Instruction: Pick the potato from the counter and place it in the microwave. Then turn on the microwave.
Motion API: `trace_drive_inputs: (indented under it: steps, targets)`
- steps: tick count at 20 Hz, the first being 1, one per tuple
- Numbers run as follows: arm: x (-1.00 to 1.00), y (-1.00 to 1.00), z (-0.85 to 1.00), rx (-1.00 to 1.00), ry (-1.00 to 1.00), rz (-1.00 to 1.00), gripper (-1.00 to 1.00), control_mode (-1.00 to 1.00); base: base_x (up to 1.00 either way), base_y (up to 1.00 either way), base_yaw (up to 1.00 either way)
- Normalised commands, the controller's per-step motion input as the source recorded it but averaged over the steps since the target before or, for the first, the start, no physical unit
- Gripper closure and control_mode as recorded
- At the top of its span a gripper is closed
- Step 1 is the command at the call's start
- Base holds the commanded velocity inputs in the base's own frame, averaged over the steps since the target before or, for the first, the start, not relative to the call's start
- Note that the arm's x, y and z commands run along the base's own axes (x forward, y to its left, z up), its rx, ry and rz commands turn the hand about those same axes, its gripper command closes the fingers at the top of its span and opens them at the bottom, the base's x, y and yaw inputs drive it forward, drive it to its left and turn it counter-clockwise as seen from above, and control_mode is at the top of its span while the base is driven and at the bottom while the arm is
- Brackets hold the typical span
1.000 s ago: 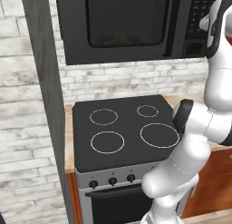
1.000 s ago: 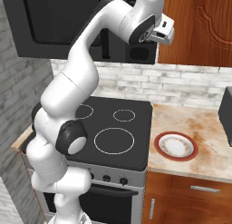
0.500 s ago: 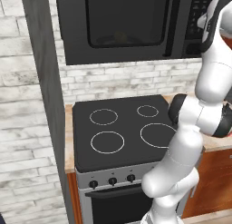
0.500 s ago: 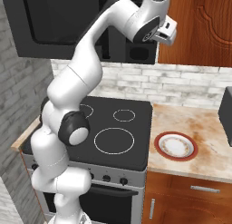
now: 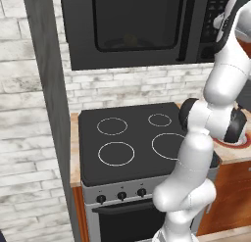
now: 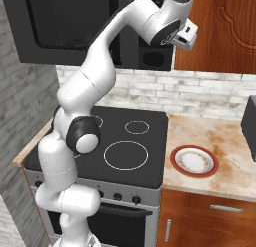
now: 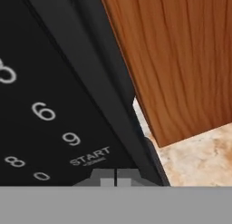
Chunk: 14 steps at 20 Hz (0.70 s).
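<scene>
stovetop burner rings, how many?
4 on the stovetop: back left, back right, front left, front right, partly behind the arm.

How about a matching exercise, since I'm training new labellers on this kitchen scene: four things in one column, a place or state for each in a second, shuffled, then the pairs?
Things:
1. plate
2. gripper
3. stovetop
4. microwave

Places or states:
A. black glass with four white rings
B. lying on the counter, to the right of the cooking surface
C. mounted above the cooking surface, door closed
D. shut, tips just under the START key

Pairs: 1-B, 2-D, 3-A, 4-C
</scene>
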Motion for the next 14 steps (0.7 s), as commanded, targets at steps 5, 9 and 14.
trace_drive_inputs:
  steps: [5, 9, 14]
  targets:
    - [0.15, 0.00, 0.00, 0.06, 0.00, 0.01, 1.00, -1.00, 0.00, 0.00, 0.00]
    - [0.03, 0.00, 0.02, 0.05, -0.02, 0.02, 1.00, -1.00, 0.00, 0.00, 0.00]
    - [0.00, 0.00, 0.13, 0.04, -0.09, 0.04, 1.00, -1.00, 0.00, 0.00, 0.00]
